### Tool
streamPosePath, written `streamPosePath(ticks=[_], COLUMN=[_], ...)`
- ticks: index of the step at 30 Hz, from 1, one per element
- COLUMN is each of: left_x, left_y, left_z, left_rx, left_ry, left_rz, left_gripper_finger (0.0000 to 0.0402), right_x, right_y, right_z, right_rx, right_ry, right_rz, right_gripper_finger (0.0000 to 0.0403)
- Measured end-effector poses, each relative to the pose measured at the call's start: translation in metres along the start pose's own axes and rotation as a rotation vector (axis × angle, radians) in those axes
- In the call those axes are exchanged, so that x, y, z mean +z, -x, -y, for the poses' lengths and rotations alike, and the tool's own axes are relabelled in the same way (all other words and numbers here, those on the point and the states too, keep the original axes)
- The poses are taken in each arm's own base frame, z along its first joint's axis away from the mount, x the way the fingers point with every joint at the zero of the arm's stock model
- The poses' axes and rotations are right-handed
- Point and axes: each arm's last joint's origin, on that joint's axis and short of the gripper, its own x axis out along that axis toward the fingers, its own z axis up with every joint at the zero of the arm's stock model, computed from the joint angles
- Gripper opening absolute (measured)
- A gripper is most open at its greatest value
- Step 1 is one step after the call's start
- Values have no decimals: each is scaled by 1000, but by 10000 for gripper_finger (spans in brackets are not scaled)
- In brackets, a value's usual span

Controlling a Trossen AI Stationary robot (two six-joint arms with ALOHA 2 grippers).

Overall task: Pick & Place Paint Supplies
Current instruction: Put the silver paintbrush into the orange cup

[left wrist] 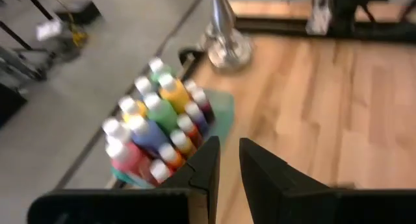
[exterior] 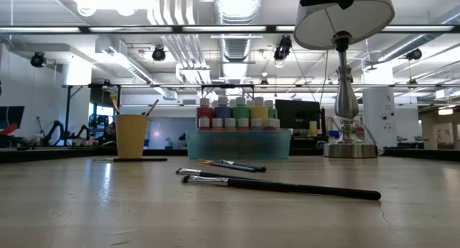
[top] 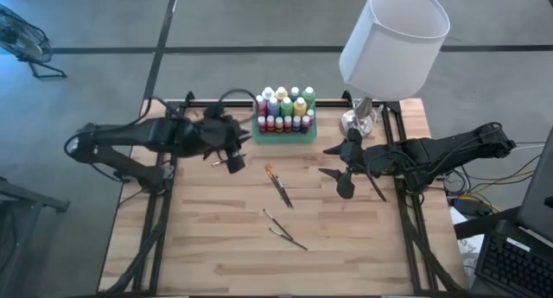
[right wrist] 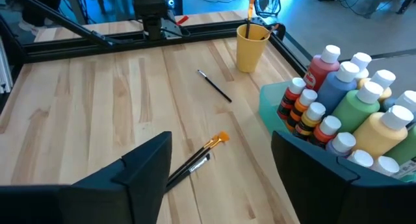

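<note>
No readable brand, label or writing shows on any item. The paint bottles (top: 284,111) stand packed upright in the green tray (top: 283,135) at the far edge of the tabletop (top: 216,246). The left claw (top: 233,153), fingers nearly together and holding nothing, hangs just beside the tray. The right claw (top: 340,166), fingers apart and empty, hangs above the wood near the lamp (top: 393,39). Loose paintbrushes (top: 280,188) lie between the claws, nearer the front edge. A yellow cup (right wrist: 251,46) holds one brush.
</note>
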Motion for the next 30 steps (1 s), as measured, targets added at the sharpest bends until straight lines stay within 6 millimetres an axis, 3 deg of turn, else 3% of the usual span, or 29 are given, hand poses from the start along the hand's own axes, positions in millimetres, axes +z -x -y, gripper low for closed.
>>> streamPosePath(ticks=[10, 21, 26, 30], left_x=[-61, -124, -159, -175], left_y=[-30, -48, -59, -66], left_z=[21, 23, 22, 15], left_rx=[-3, 93, 148, 149], left_ry=[-97, -6, -14, 17], left_rz=[-292, -629, -718, -775], left_gripper_finger=[71, 178, 177, 169], right_x=[0, 0, 0, 0], right_y=[0, 0, 0, 0], right_z=[0, 0, 0, 0], right_rx=[0, 0, 0, 0], right_ry=[0, 0, 0, 0], right_rz=[0, 0, 0, 0], right_gripper_finger=[234, 221, 235, 250])
